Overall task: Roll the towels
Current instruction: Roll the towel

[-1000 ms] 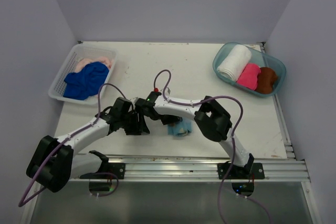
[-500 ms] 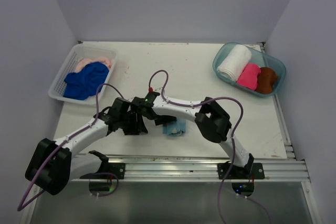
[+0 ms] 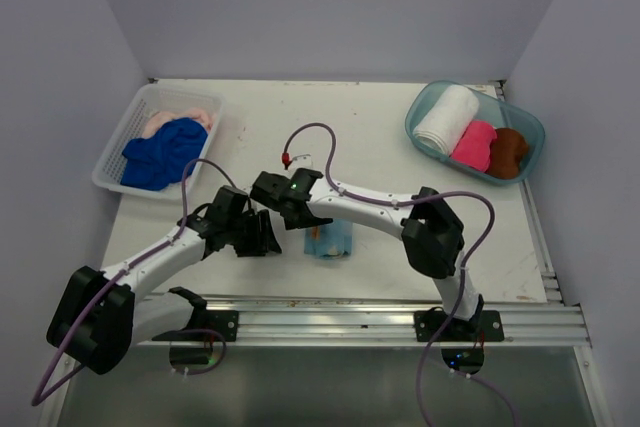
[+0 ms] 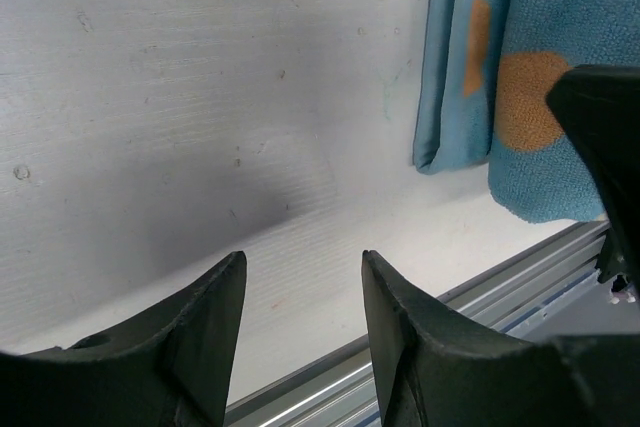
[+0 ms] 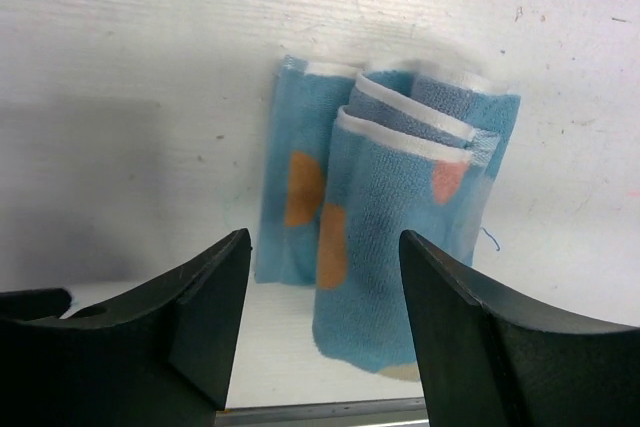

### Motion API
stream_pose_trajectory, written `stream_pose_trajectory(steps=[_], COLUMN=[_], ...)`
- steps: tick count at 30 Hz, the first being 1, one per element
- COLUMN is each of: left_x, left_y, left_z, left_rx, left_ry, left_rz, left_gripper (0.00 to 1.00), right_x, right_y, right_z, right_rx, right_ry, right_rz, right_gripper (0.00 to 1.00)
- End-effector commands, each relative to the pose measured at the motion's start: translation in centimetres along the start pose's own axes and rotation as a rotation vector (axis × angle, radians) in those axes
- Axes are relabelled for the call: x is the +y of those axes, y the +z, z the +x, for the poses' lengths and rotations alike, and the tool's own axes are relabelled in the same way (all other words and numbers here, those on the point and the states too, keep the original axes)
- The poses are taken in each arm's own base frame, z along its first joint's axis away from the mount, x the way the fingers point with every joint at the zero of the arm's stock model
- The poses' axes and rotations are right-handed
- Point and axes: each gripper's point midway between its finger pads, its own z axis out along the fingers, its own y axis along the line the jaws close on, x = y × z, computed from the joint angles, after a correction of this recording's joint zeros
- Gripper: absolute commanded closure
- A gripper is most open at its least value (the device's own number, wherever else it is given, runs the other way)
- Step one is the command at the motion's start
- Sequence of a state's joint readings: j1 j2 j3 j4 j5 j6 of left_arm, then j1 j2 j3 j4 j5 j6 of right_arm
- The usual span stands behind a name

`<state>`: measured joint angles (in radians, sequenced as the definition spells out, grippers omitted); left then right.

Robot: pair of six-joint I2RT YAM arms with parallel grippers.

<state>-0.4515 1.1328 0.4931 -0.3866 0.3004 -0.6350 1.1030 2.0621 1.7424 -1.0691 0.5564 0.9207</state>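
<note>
Both arms reach inward, low over the tabletop (image 3: 400,147). The left gripper (image 4: 300,267) gapes empty beside the blue towel (image 5: 400,207); the right gripper (image 5: 322,247) gapes empty facing it.

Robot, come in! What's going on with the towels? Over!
Left gripper open, empty. Right gripper open above light blue towel, loosely folded, lying free. Nothing blocking it.

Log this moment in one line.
light blue towel: loosely folded, on table, unheld | left end effector: open, empty | right end effector: open, empty
</note>
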Motion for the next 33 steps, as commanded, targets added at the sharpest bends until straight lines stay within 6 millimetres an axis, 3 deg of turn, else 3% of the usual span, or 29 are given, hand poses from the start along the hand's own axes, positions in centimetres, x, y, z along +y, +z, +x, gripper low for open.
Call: stream_pose_trajectory(steps=[1,6,10,11,13,14,15,16,17,18,22,23,25,26,33], left_x=[-0.5,-0.6,-1.0,-1.2,-1.9,-2.3,-2.3,-2.4,-2.6,-2.7,-3.4,-4.2,-5.0,-6.0,-9.2], left_y=[-0.4,-0.4,-0.4,-0.6,-0.9,-1.2,-1.4,-1.5,-1.6,-1.7,-1.9,-2.3,-2.8,-3.4,-3.8], left_z=[-0.9,-1.0,-1.2,-1.6,-2.0,-2.5,-2.7,-2.9,-3.3,-3.4,-4.1,-4.9,-5.4,-6.2,-6.2], left_rx=[-0.031,-0.033,-0.035,-0.043,-0.057,-0.073,-0.081,-0.087,-0.094,-0.092,-0.095,-0.116,-0.131,-0.154,-0.169], left_ry=[0.004,0.007,0.020,0.028,0.049,0.058,0.062,0.071,0.076,0.076,0.087,0.097,0.118,0.129,0.207], left_rz=[0.008,0.013,0.029,0.035,0.056,0.065,0.062,0.060,0.061,0.058,0.071,0.084,0.064,0.069,0.030], left_gripper=[0.47,0.47,0.47,0.47,0.48,0.48,0.48,0.48,0.48,0.48,0.49,0.50,0.50,0.50,0.50], right_x=[0.8,-0.2,-4.0,-5.6,-6.1,-7.5,-6.1,-6.0,-6.4,-6.2,-6.9,-7.1,-7.5,-8.1,-8.3], right_y=[-2.8,-3.7,-5.2,-4.1,-3.2,-2.5,-2.3,-2.2,-1.5,-1.5,-0.1,0.4,0.6,1.4,3.0], right_z=[-2.5,-3.2,-4.5,-3.7,-3.6,-1.8,-2.6,-2.3,-0.4,-0.8,0.8,1.4,0.7,1.5,2.1], right_rx=[-0.083,-0.109,-0.165,-0.139,-0.092,-0.053,-0.073,-0.061,0.005,-0.017,0.024,0.042,0.022,0.045,0.094], right_ry=[0.056,0.070,0.134,0.140,0.185,0.186,0.202,0.216,0.228,0.235,0.217,0.235,0.293,0.329,0.408], right_rz=[-0.095,-0.086,-0.051,-0.027,-0.119,-0.159,-0.284,-0.358,-0.436,-0.480,-0.480,-0.470,-0.505,-0.493,-0.562], right_gripper=[0.35,0.36,0.34,0.33,0.29,0.28,0.26,0.23,0.20,0.19,0.16,0.16,0.17,0.18,0.18])
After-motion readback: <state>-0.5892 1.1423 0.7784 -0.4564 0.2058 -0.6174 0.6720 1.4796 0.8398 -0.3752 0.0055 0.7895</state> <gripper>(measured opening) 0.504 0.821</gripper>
